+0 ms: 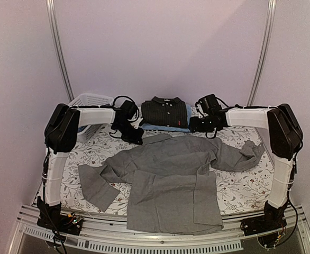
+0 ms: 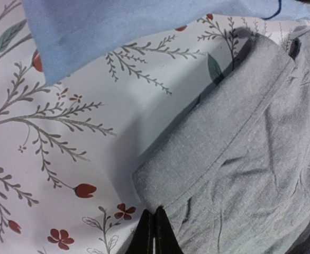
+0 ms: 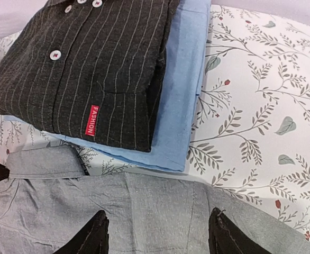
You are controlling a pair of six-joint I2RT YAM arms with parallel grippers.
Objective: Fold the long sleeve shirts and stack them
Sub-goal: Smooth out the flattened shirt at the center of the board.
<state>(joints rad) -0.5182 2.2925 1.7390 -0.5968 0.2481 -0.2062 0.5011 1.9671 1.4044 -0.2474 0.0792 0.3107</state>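
Observation:
The grey shirt lies spread face down on the floral cloth, sleeves out to both sides and hem at the near edge. The black shirt lies folded on the folded light blue shirt at the back centre. My left gripper is shut, its tips pinching the grey shirt's edge by the collar. My right gripper is open and empty, its fingers spread just above the grey shirt's shoulder, close in front of the black shirt and the blue shirt.
A white lattice basket stands at the back left behind the left arm. The floral cloth covers the table. The blue shirt's corner lies just beyond the left gripper. Walls close in the back and sides.

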